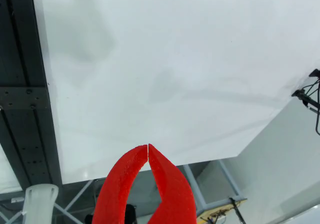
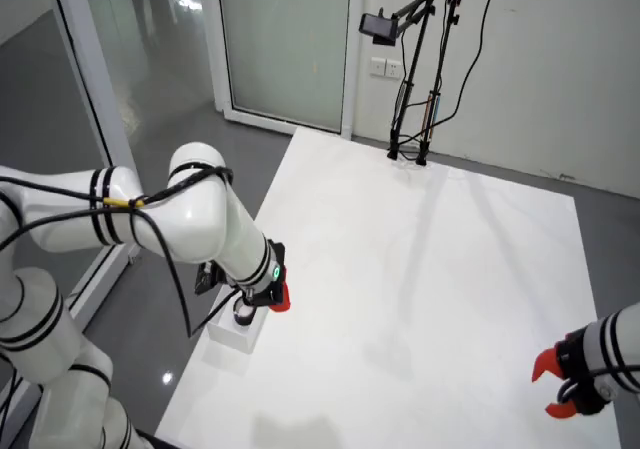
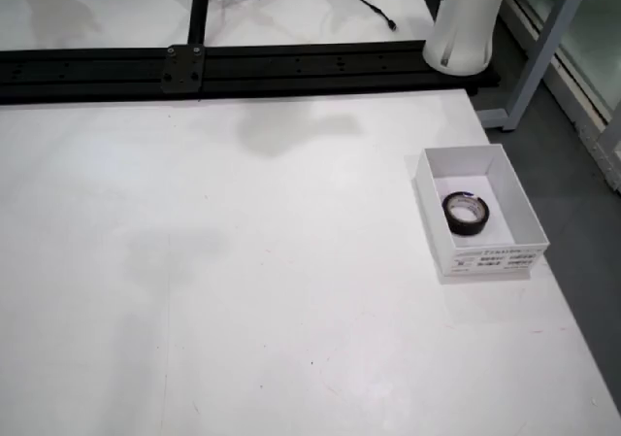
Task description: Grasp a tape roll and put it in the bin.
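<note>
I saw the black tape roll point(image 3: 466, 213) lying flat inside the white bin point(image 3: 512, 196) at the table's point(image 3: 243, 290) three o'clock edge, so I judged the drop done. My red gripper point(image 1: 148, 146) had its fingertips touching, holding nothing.

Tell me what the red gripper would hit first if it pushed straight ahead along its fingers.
Likely the bare white tabletop. The red gripper, fingertips closed together, points at it in the wrist view with nothing between, though depth is unclear.
</note>
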### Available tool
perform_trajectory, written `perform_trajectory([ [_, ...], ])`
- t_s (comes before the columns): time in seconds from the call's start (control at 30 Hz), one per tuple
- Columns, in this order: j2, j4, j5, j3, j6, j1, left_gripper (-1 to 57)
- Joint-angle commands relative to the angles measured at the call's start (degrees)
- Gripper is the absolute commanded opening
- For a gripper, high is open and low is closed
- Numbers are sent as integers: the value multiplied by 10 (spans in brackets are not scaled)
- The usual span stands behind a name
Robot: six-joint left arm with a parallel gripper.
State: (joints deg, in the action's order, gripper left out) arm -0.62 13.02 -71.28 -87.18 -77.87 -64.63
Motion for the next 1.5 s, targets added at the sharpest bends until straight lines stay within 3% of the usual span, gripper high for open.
perform_trajectory([
  [0.03,0,1,0,0,0,31,-4],
  [0.37,1,2,0,0,0,42,-4],
  [1.03,0,2,0,0,0,-2,-4],
  [1.5,0,2,0,0,0,19,-4],
])
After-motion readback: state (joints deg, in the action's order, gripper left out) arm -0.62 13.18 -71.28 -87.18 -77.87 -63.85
